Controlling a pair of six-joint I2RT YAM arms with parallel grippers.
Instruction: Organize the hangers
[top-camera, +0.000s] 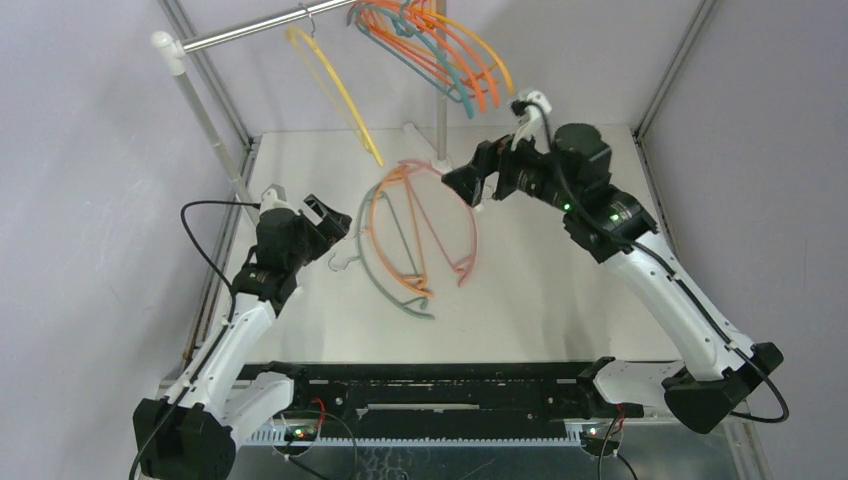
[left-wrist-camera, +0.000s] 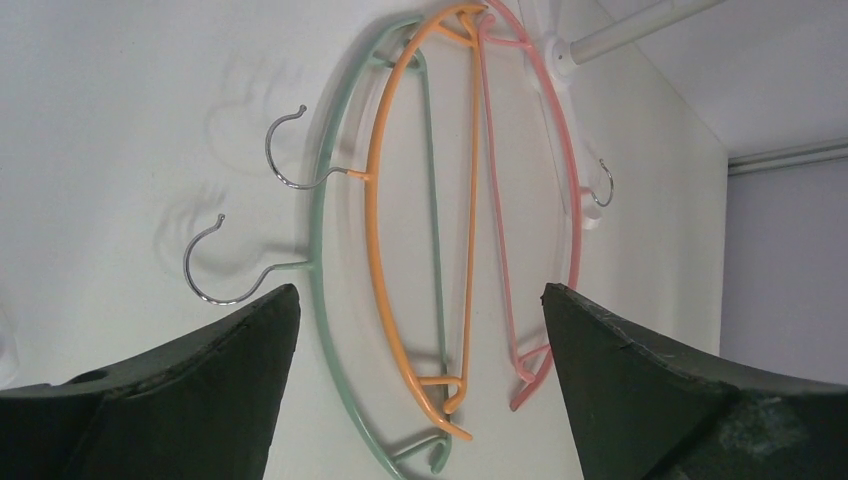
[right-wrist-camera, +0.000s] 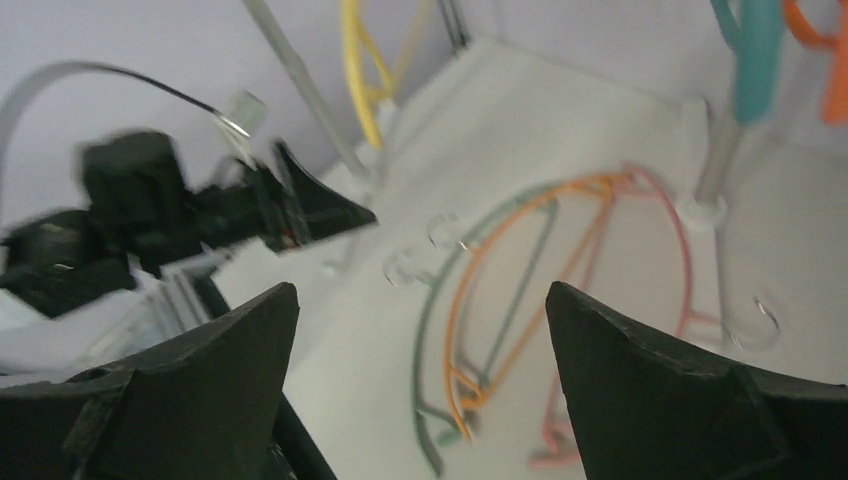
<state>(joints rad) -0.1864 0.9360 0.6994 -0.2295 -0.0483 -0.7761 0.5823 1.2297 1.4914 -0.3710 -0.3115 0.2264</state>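
- I see one yellow hanger (top-camera: 335, 90) on the far left. It hangs by itself from the silver rail (top-camera: 250, 31), and its long thin arm slants down toward the table (top-camera: 560, 290).
- Next is my left pincer (left-wrist-camera: 420, 292). Its two dark fingers stand wide apart and there is nothing between them. It holds nothing and I see it touch nothing. It sits just left of the pile on the table and points at it.
- Three hangers lie flat in the middle of the table, packed close and crossing over each other.
- The teal hanger (left-wrist-camera: 315, 260) is the one nearest my left pincer. The orange hanger (left-wrist-camera: 370, 230) lies partly inside its curve.
- Both of these bend out toward the left, and their small metal hooks (left-wrist-camera: 189, 265) poke out that way too.
- The pink hanger (left-wrist-camera: 572, 200) is on the right side of the pile and bends the other way. Its top end runs close by the foot of a white post.
- Up on the rail, further right, hangs a bunch of hangers (top-camera: 450, 60) in teal and orange, all pressed together.
- Last is my right pincer (top-camera: 462, 185). It is up off the table, by the right edge of the pile and below the bunch.
- Its fingers are spread wide too, with nothing between them.
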